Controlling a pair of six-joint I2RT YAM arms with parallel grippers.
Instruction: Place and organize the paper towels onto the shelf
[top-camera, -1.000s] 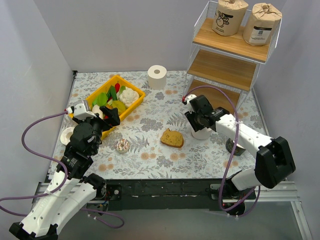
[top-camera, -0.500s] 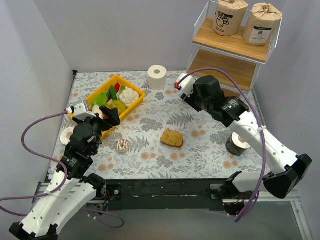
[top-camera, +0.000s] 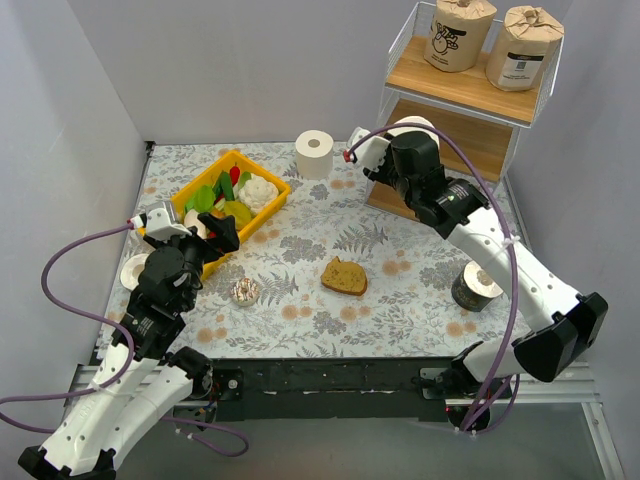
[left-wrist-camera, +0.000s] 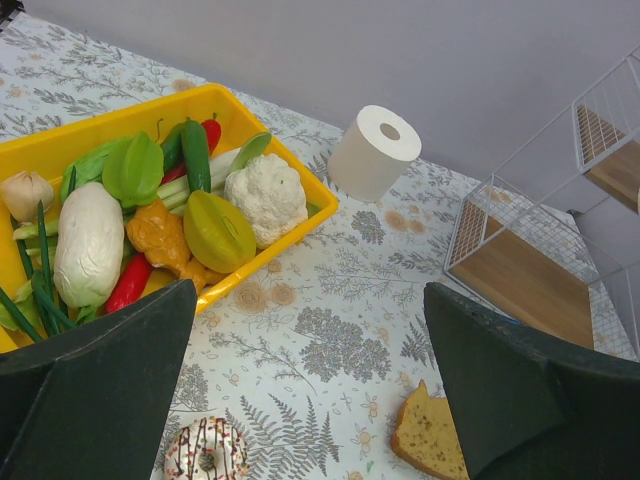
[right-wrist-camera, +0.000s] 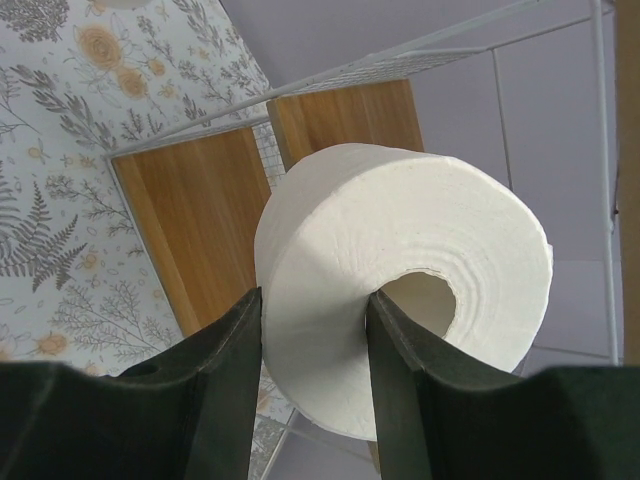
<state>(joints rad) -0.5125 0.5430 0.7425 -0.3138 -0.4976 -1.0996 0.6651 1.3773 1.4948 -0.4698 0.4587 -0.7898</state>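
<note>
- Two rolls in tan wrap stand upright side by side on the top board of the shelf (top-camera: 455, 88): the left tan roll (top-camera: 460, 33) and the right tan roll (top-camera: 525, 47).
- From overhead, I see my right gripper (top-camera: 405, 152) up off the table (top-camera: 300, 322) at the shelf's front left corner, about level with the middle board. It is clamped on the held white roll (top-camera: 414, 125). I cannot tell whether that roll is inside the wire frame or just in front of it.
- The free white roll (top-camera: 314, 153) stands on end near the back wall, between the yellow tray (top-camera: 262, 170) and the shelf.
- The dark-wrapped roll (top-camera: 475, 287) stands on the table near the right edge, just beside my right forearm. The bread slice (top-camera: 344, 276) lies mid-table, well apart from every roll.
- My left gripper (top-camera: 215, 235) hangs over the tray's near edge.
- On the left wrist camera, the jaws stand wide apart with nothing between them. Past them I see the tray packed with vegetables, including a cauliflower (left-wrist-camera: 263, 195). The free white roll is just beyond the tray's far corner, the shelf's lowest board is at right, and a donut (left-wrist-camera: 205, 455) sits at the bottom edge.
- On the right wrist camera, the jaws are narrowed onto the held white roll and pinch its wall. One jaw is on the outer face, the other at the mouth of the hollow core. Two wooden boards and white wire show close behind it.
</note>
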